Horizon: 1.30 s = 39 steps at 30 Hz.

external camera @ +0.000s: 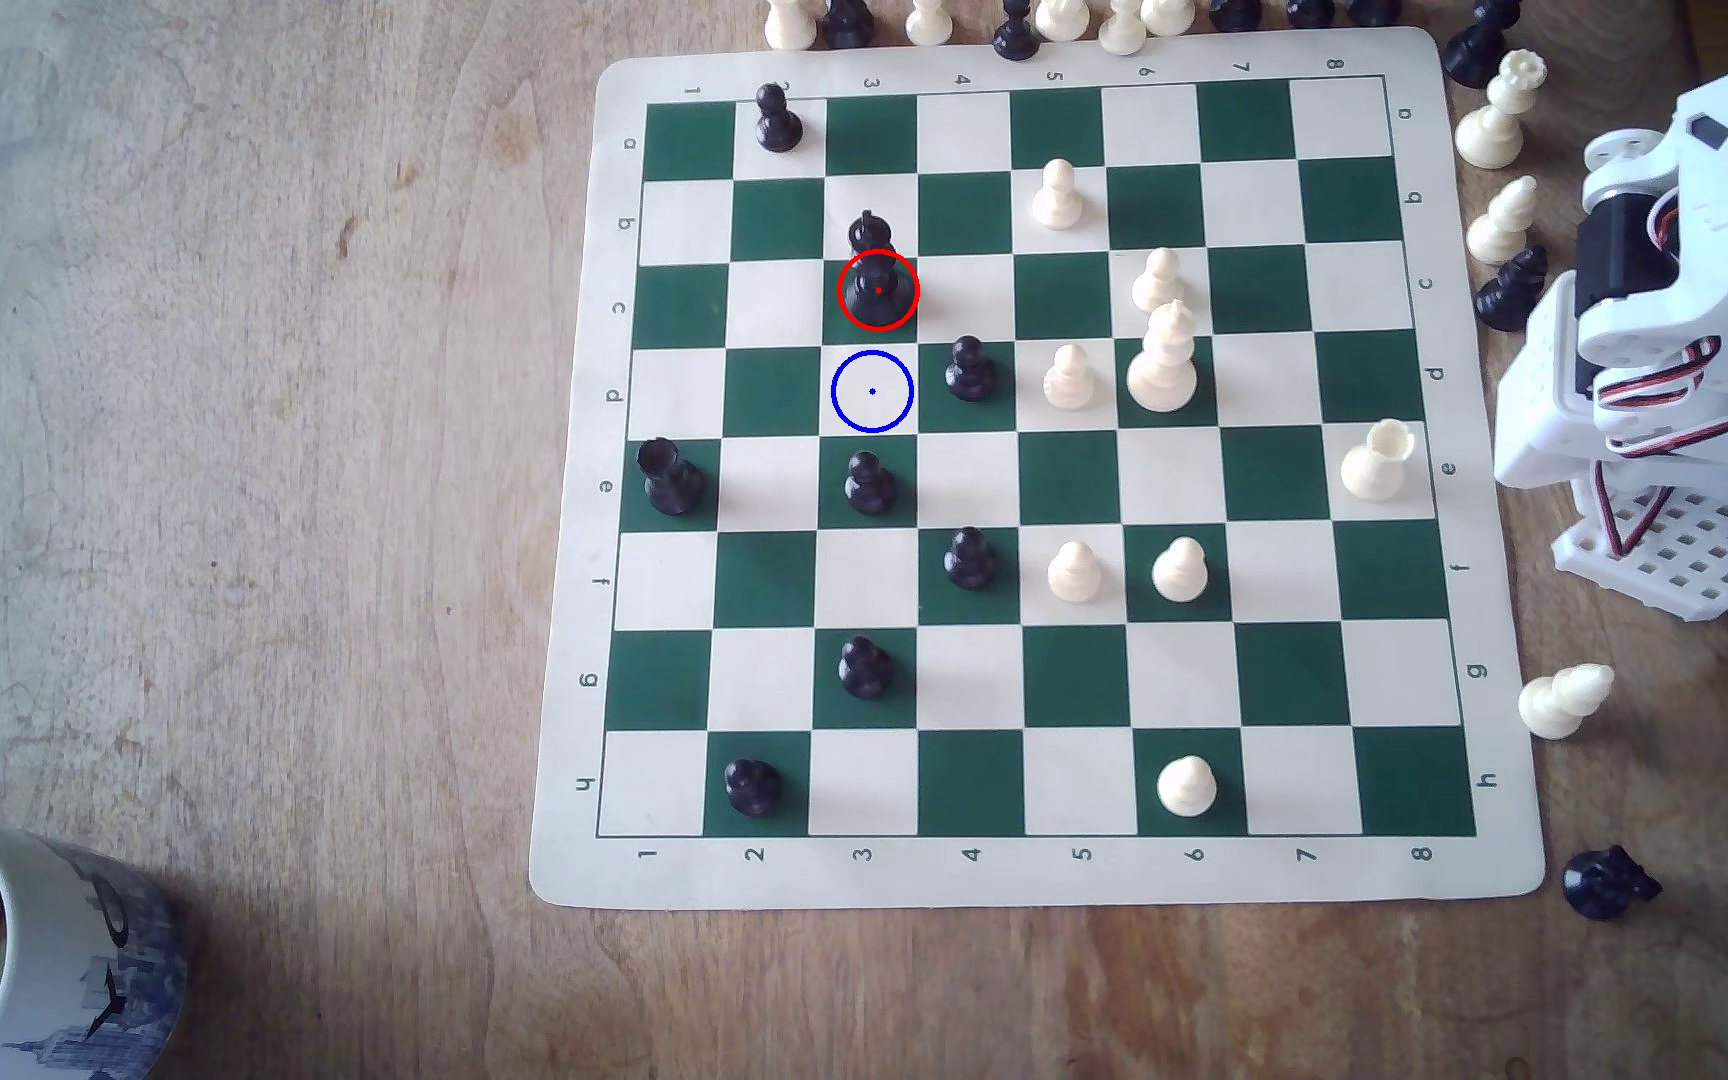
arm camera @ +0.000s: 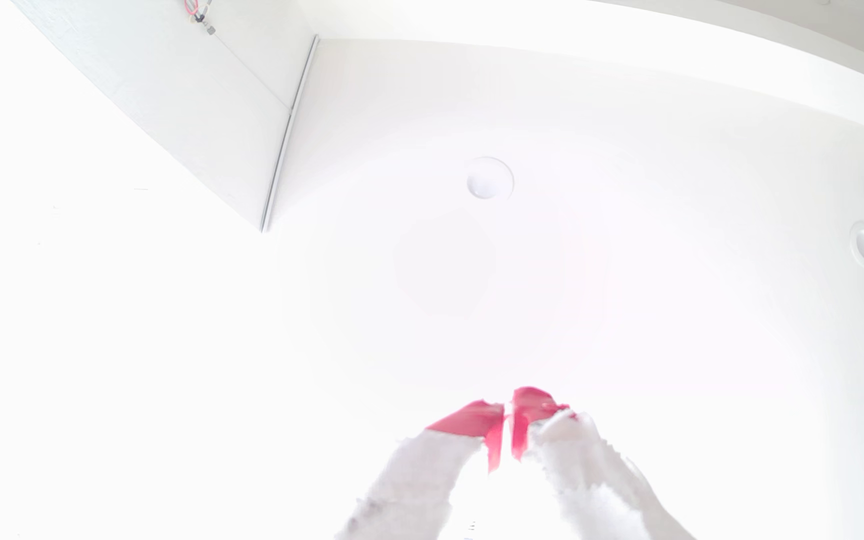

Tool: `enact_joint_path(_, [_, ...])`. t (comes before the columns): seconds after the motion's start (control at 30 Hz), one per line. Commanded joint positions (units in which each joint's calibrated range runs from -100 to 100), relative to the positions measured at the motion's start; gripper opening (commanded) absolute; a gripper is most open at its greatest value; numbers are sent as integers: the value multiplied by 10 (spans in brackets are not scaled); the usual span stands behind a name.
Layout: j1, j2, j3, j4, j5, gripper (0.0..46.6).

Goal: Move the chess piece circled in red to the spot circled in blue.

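The chess piece circled in red [external camera: 876, 278] is a tall slim black piece on a green square in the board's third column. Directly below it in the exterior view lies the spot circled in blue [external camera: 871, 392], a bare cream square with a blue dot. The white arm [external camera: 1670, 312] is folded up off the board at the exterior view's right edge, far from both. In the wrist view my gripper [arm camera: 508, 415] points at a bright ceiling, its red-tipped fingers [arm camera: 471, 418] pressed together with nothing between them.
Black pawns [external camera: 970, 369] [external camera: 868, 483] stand on squares adjacent to the blue-ringed square. A white king [external camera: 1163, 358] and white pawns fill the board's middle. Captured pieces line the board's [external camera: 1047, 872] far and right edges. A mug [external camera: 29, 955] sits at the exterior view's lower left.
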Motion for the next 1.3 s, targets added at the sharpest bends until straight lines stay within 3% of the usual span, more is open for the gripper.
enact_joint_path(0.0, [14,0,13,-7,1,2])
enact_joint_path(0.23, [40,-1,-9,112,-1,2])
enact_joint_path(0.4, [54,-1,-67,421,-1,2])
enact_joint_path(0.57, [108,-1,-88,533,-1,2])
enact_joint_path(0.93, [130,0,-179,927,-2,2])
enact_joint_path(1.1, [123,22,-219,999,-3,2])
enact_joint_path(1.2, [119,58,-253,1081,5,2])
enact_joint_path(1.27, [125,108,-288,1117,29,3])
